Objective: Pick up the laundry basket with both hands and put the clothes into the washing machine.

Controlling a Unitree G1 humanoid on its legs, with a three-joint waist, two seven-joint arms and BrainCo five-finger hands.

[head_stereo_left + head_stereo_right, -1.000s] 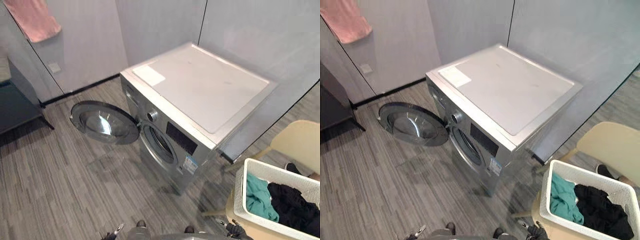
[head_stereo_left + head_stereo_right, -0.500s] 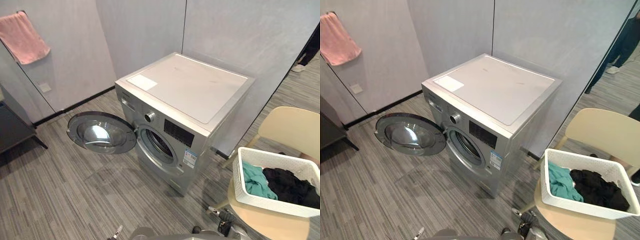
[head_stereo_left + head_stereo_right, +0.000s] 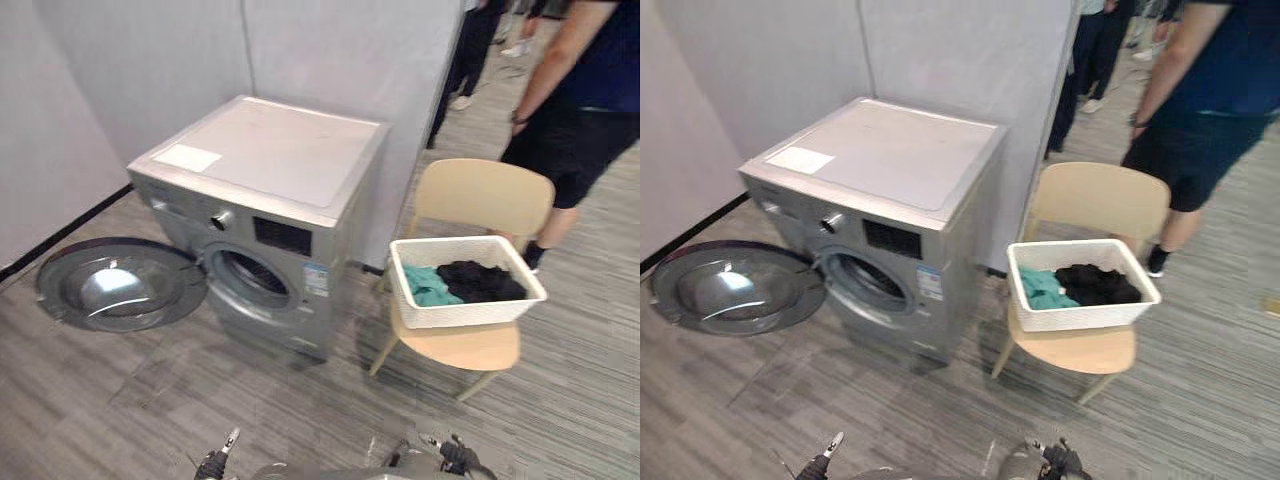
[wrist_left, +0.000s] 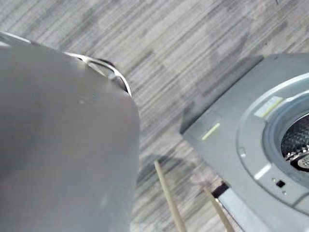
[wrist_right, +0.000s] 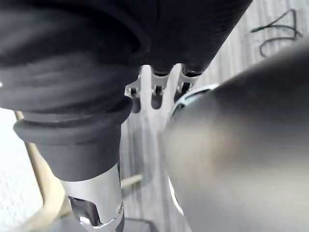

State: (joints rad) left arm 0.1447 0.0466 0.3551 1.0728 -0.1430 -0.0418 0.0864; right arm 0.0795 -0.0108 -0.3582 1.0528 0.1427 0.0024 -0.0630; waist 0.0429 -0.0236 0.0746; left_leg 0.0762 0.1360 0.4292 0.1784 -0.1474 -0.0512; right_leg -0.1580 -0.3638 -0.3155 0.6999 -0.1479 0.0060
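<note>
1. Appliance. One silver washing machine (image 3: 262, 190) stood on the grey plank floor (image 3: 150, 400) in front of a pale wall panel (image 3: 340, 50). Its one round door (image 3: 115, 285) was swung fully open to my left. The drum opening (image 3: 250, 275) was uncovered.

2. Task item. One white laundry basket (image 3: 470, 308) sat on the seat of one beige chair (image 3: 485, 195), just beside the machine on my right. The basket held two visible lots of clothing: one teal garment (image 3: 430, 287) on the machine side and one black heap (image 3: 482, 281) next to it. I could not tell how many pieces made up the black heap. The basket was well apart from both of my hands.

3. Hands. My left hand (image 3: 215, 463) and my right hand (image 3: 455, 458) hung low at the bottom edge of the head views, over the floor and touching nothing.
   - Right: in the right wrist view the fingers (image 5: 157, 92) pointed straight down toward the floor, loose and uncurled, with the thumb (image 5: 96, 208) set apart. They held nothing.
   - Left: it held nothing. I could not tell whether the fingers were open.

4. Left wrist view. This view showed the front of the machine and two thin beige chair legs (image 4: 169, 200) over the floor.

5. Bystanders. One person (image 3: 575, 110) in a dark top and dark shorts stood just behind the chair. A second person's dark-trousered legs (image 3: 470, 45) stood farther back.
</note>
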